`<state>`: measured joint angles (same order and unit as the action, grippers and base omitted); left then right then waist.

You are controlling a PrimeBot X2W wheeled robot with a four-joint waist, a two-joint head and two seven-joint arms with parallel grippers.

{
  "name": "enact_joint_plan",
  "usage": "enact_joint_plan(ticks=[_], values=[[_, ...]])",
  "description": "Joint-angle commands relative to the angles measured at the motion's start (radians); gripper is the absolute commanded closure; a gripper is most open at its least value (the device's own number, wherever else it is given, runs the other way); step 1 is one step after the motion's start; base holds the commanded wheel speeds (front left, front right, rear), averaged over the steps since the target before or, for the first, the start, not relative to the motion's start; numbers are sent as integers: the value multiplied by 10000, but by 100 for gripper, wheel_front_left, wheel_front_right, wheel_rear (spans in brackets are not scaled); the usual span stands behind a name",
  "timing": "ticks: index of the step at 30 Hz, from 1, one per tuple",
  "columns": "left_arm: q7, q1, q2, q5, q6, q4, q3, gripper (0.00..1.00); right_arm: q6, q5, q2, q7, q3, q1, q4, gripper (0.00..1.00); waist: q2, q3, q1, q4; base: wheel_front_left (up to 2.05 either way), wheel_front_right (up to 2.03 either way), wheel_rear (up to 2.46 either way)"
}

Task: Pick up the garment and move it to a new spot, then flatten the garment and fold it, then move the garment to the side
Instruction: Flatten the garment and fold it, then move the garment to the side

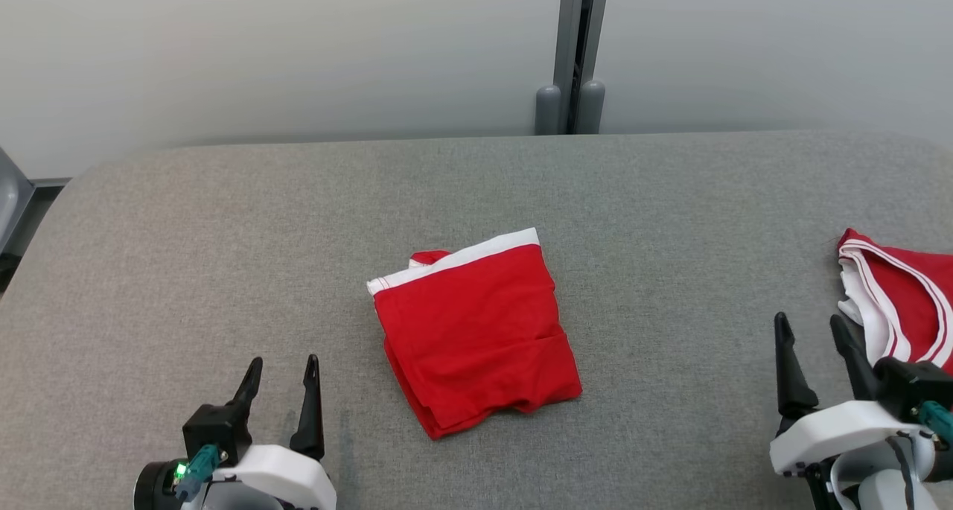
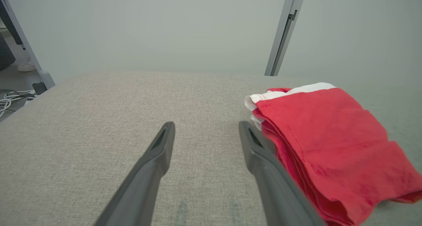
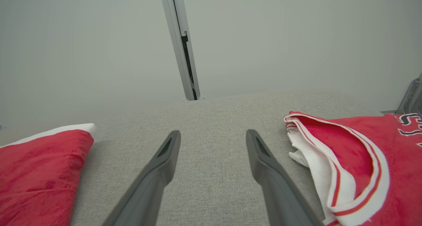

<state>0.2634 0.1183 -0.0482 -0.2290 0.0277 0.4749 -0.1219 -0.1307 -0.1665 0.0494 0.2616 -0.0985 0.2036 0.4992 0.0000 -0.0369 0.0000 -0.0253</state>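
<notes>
1. the folded garment (image 1: 476, 331) lies in the middle of the table (image 1: 223, 234), apparently awaiting the move aside.
2. the left end effector (image 1: 284, 361) and right end effector (image 1: 809, 320) stand spread, empty.
3. the robot does best to pinch all layers together, keeping the fold.

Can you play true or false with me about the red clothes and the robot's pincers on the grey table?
1. The folded red cloth garment with a white band lies near the middle of the grey fabric-covered table. True.
2. The left pincer is clamped on the folded garment. False: it is open, holds nothing and sits beside the garment.
3. A red jersey with white striped trim lies at the table's right edge, close to the right pincer. True.
4. The right pincer is shut. False: its two fingers stand apart with nothing between them.
5. The two red garments touch each other. False: bare grey table lies between them.
</notes>
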Motion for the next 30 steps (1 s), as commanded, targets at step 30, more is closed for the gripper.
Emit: enact_joint_plan(ticks=[30], values=[[9, -1424, -54, 692, 145, -226, 585, 0, 3, -338, 51, 42, 1317, -1329, -325, 0, 0, 1023, 0, -13, 0, 0, 0]])
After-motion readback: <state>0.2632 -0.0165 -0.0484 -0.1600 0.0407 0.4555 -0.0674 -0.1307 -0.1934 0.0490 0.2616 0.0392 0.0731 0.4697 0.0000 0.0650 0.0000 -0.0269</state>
